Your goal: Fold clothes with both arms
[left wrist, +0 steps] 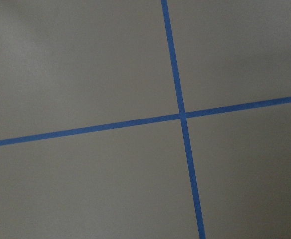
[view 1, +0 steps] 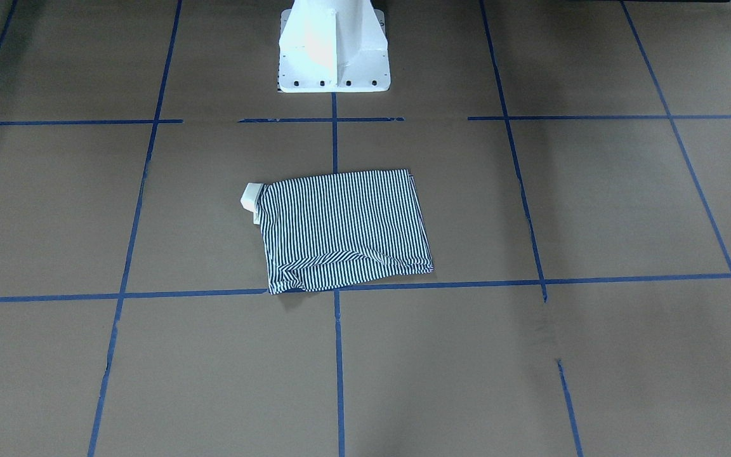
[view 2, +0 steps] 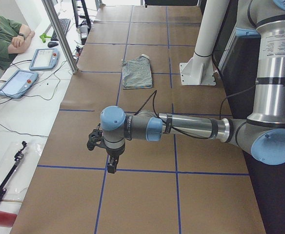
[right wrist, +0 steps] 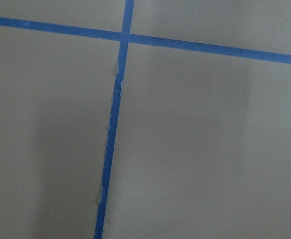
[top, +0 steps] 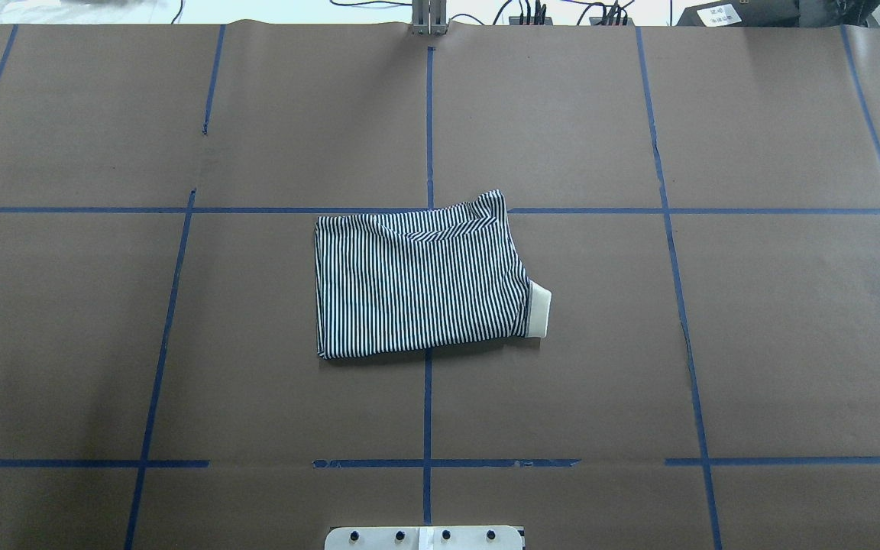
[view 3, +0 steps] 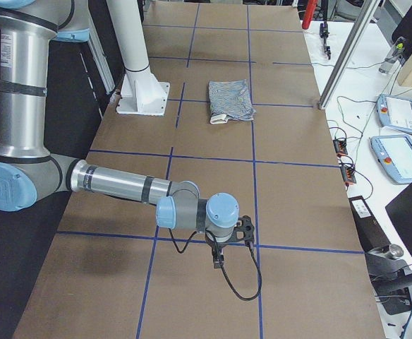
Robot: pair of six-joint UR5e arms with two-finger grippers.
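Observation:
The striped shirt (view 1: 346, 231) lies folded into a compact rectangle at the middle of the table, with its cream collar (view 1: 250, 197) poking out at one side. It shows the same way in the overhead view (top: 417, 286), and small in both side views (view 2: 136, 73) (view 3: 231, 99). Neither arm is near it. My left gripper (view 2: 111, 165) hangs over the table's left end and points down at a tape crossing. My right gripper (view 3: 218, 260) hangs over the right end. I cannot tell whether either is open or shut. Both wrist views show only brown paper and blue tape.
The white pedestal base (view 1: 334, 57) stands behind the shirt on the robot's side. Blue tape lines (top: 428, 114) grid the brown table cover. A seated person (view 2: 6, 34) and teach pendants (view 2: 15, 83) are at a side bench beyond the far edge.

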